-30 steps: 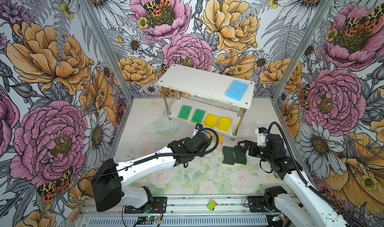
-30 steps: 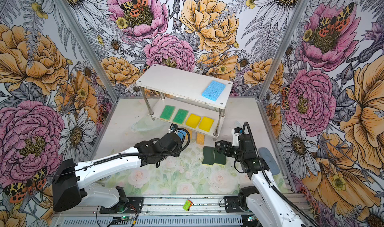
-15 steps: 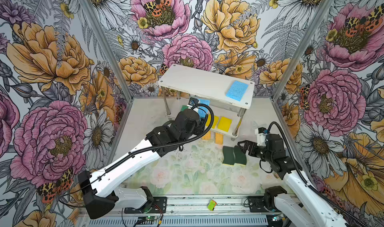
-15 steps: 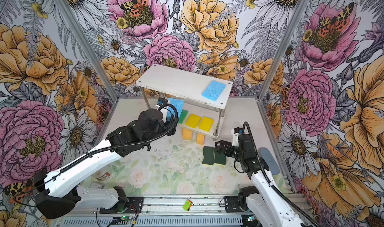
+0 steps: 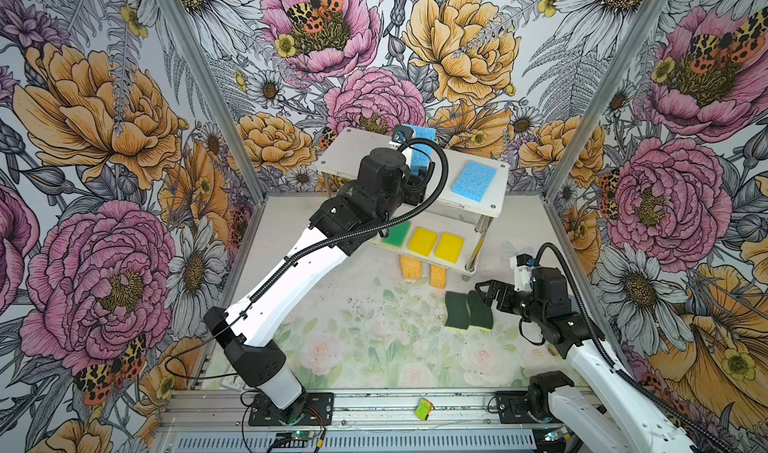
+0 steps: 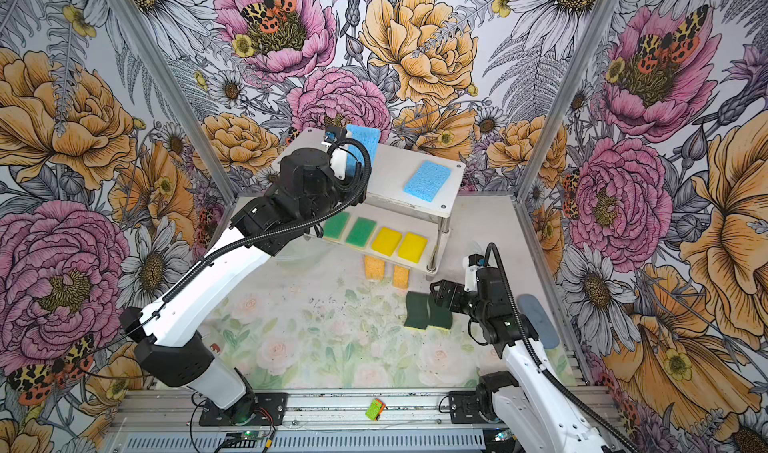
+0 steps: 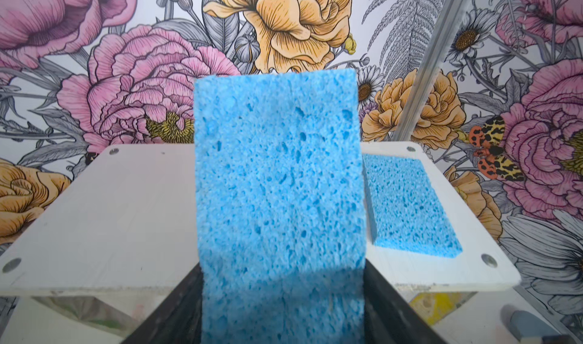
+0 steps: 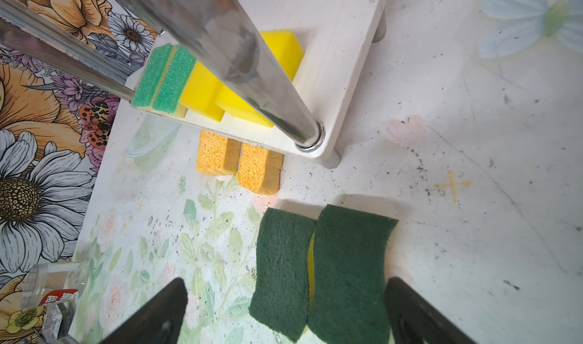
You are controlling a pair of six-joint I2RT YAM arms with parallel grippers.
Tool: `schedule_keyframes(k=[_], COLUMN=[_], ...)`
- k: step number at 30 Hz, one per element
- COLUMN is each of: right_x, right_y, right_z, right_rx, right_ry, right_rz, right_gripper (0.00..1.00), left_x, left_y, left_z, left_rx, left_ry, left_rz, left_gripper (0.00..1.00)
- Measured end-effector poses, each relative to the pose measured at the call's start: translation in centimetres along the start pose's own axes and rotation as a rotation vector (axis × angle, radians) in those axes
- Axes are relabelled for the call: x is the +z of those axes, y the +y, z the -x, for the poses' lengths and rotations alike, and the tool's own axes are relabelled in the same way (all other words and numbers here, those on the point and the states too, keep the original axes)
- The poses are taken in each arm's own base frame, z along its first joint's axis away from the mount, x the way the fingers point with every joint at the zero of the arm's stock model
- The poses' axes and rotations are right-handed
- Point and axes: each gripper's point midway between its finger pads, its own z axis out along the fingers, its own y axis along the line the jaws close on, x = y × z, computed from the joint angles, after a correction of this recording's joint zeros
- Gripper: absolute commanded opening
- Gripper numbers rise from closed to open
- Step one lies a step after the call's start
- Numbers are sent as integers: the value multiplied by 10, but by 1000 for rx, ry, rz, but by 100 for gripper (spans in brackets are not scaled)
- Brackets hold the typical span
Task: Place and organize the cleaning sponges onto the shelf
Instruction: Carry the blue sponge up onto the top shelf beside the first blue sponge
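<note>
A blue sponge [image 7: 277, 175] stands upright between the black fingers [image 7: 176, 307] of the left pincer [image 7: 284, 307], its lower end sunk between them and its upper end rising free. In both top views it hangs over the back part of the top board of the shelf [image 5: 365, 156], clear of the board. A second blue sponge [image 5: 474, 181] lies flat on that board, off to one side of the held one and apart from it; the rest of the board is bare white. On the lower board sit two green-topped sponges [image 6: 336, 227] [image 6: 360, 233] and two yellow sponges [image 6: 385, 241] [image 6: 412, 247] in a row, side by side. Two orange sponges [image 5: 410, 267] [image 5: 437, 275] lie on the table [image 5: 374, 347], their far ends tucked under the lower board's front edge. Nearer the right arm, two dark-green wavy sponges [image 5: 456, 310] [image 5: 480, 311] lie flat and touching each other. In the right wrist view a shiny metal post [image 8: 239, 58] cuts across the lower board and hides part of the yellow pair. The left pincer is clamped on the blue sponge, a finger against each side. The right pincer [image 8: 285, 282] is spread wide and grips nothing, the near ends of the dark-green pair lying between its fingers.
</note>
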Motion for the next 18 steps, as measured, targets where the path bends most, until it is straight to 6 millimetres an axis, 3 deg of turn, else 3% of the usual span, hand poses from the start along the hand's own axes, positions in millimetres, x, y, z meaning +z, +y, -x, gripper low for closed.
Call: schedule_keyframes(k=[7,13,18], right_x=[-2,-2,-2], right_y=[2,2,2], right_z=[2,2,2], right_rx=[-4,-4,-4], right_ry=[-11,-11,-11], right_rz=[5,5,5], right_gripper=[100,100,100], left_x=[47,82,90], left_y=[0,-14,-25], left_z=[3,-32,-52], left_rx=[41,73,90], left_ry=[9,100,161], left_rz=[-27,-73,-109], left_gripper=[72,73,73])
